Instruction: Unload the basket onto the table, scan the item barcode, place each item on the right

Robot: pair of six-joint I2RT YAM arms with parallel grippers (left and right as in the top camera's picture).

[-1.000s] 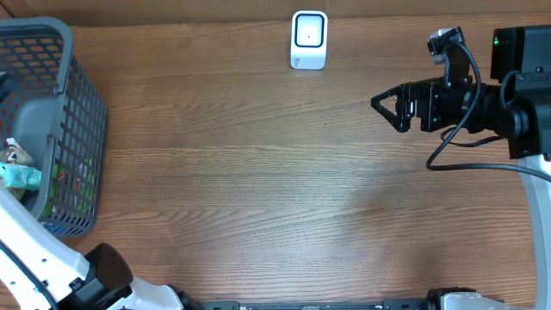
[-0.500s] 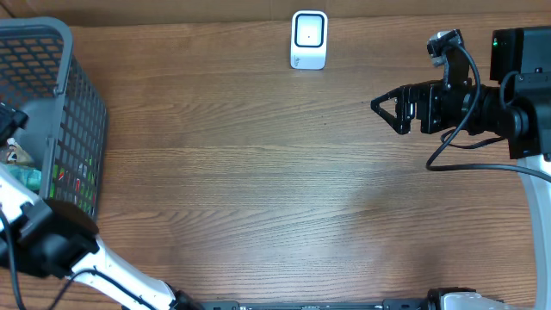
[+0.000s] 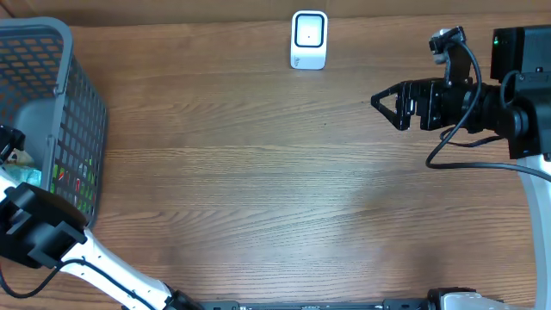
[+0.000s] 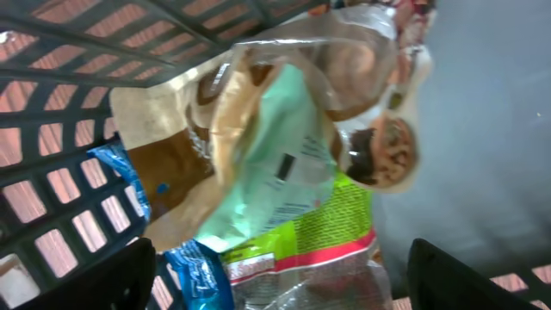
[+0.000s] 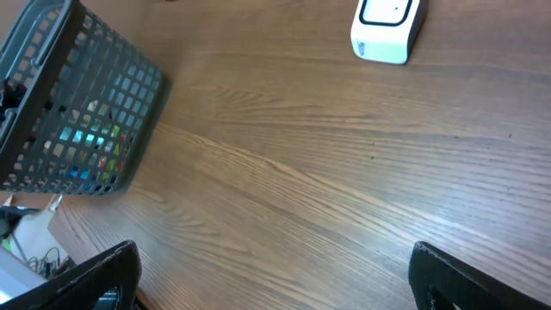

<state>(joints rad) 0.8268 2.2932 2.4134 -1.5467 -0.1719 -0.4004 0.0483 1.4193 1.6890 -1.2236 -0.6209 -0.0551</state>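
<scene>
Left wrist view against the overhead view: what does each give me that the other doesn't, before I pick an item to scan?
Only the left wrist view shows the goods close up: a mint-green pouch bearing a small dark printed patch, a clear bag of brown biscuits, a green-and-pink packet and a blue wrapper. Only the overhead view shows the small white scanner at the wooden table's far edge and the right pincer, open over the table. Both show the grey mesh basket.
</scene>
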